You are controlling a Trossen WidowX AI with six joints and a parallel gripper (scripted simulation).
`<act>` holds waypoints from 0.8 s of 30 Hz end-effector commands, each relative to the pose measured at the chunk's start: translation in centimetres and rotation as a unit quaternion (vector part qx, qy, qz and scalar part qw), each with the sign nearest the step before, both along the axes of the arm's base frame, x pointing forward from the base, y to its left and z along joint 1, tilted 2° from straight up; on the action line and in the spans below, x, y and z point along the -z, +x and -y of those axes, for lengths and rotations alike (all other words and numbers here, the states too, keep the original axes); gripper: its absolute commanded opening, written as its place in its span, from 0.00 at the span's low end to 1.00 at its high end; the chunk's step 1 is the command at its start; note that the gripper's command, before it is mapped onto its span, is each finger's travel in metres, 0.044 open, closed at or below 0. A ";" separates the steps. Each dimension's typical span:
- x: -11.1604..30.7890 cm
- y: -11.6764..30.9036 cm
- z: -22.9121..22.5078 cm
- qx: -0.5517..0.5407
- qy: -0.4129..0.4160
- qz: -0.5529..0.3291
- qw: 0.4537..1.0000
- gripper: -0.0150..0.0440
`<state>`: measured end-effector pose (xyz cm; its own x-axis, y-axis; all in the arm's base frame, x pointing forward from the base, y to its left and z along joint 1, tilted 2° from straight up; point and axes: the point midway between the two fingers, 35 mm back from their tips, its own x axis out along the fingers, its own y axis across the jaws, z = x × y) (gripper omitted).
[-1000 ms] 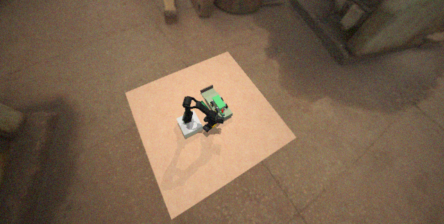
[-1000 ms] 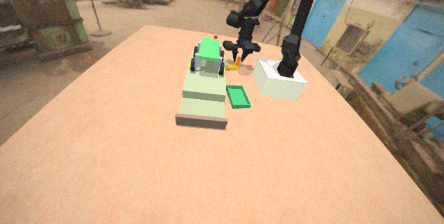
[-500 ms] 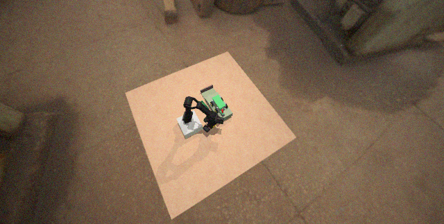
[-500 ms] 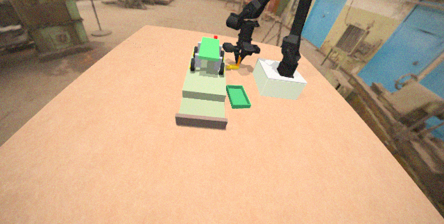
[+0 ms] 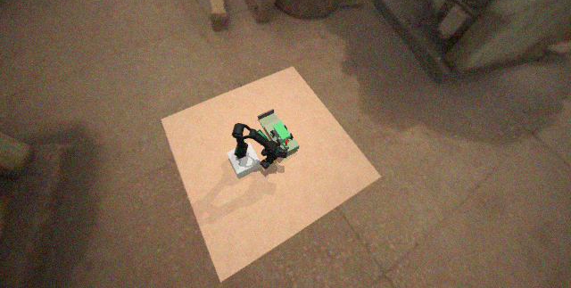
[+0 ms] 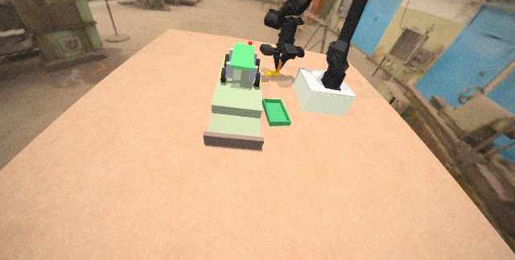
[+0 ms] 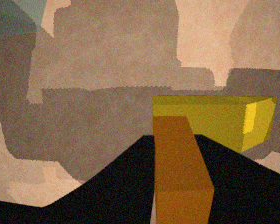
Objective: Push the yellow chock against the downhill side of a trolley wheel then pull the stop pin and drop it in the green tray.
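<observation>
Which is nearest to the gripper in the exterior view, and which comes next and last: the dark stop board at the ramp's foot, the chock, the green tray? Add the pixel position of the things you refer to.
1. Chock (image 6: 272, 73) (image 7: 211, 120), between the fingers
2. Green tray (image 6: 276, 112), beside the ramp
3. Dark stop board (image 6: 233, 141), at the ramp's foot

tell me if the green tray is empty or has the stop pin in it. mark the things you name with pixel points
Empty: the exterior view shows a bare floor inside the green tray (image 6: 277, 123).

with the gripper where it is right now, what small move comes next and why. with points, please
Probably lift the yellow chock (image 6: 272, 73) (image 7: 206, 120) slightly: the gripper (image 6: 278, 68) (image 7: 172, 145) is shut on its orange handle (image 6: 278, 67) (image 7: 181, 160), and it sits beside the ramp (image 6: 237, 96), not at a wheel (image 6: 257, 80).
</observation>
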<state>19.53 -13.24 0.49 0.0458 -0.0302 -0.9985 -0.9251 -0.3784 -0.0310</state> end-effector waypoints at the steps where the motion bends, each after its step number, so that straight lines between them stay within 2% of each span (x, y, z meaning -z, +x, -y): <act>1: -1.5 0.0 0.0 -0.001 -0.003 0.002 1.000 0.25; 24: -8.6 -0.4 -0.3 -0.001 -0.003 0.003 1.000 0.25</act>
<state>19.06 -12.85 7.91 0.0456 -0.0299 -0.9985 -0.9242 -0.3808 -0.0308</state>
